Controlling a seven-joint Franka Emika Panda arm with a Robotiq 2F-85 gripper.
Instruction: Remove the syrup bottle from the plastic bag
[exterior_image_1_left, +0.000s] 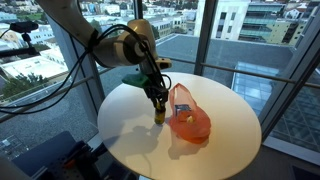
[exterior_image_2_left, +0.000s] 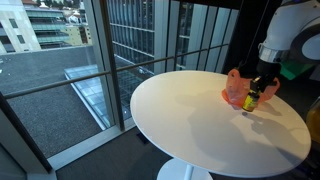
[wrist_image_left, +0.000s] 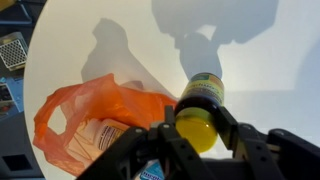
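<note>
My gripper (wrist_image_left: 196, 128) is shut on the syrup bottle (wrist_image_left: 202, 102), a dark bottle with a yellow cap and a yellow-green label. The bottle is held slightly tilted over the round white table (exterior_image_1_left: 130, 120), just outside the orange plastic bag (wrist_image_left: 75, 115). In both exterior views the gripper (exterior_image_1_left: 158, 103) (exterior_image_2_left: 254, 93) holds the bottle (exterior_image_1_left: 159, 113) (exterior_image_2_left: 250, 102) right beside the bag (exterior_image_1_left: 190, 120) (exterior_image_2_left: 236, 90). The bag lies crumpled on the table with a printed packet showing at its mouth in the wrist view.
The round table (exterior_image_2_left: 200, 120) stands next to floor-to-ceiling windows (exterior_image_2_left: 140, 40) with a railing. A teal object (exterior_image_1_left: 133, 76) sits on the arm's wrist, above the table.
</note>
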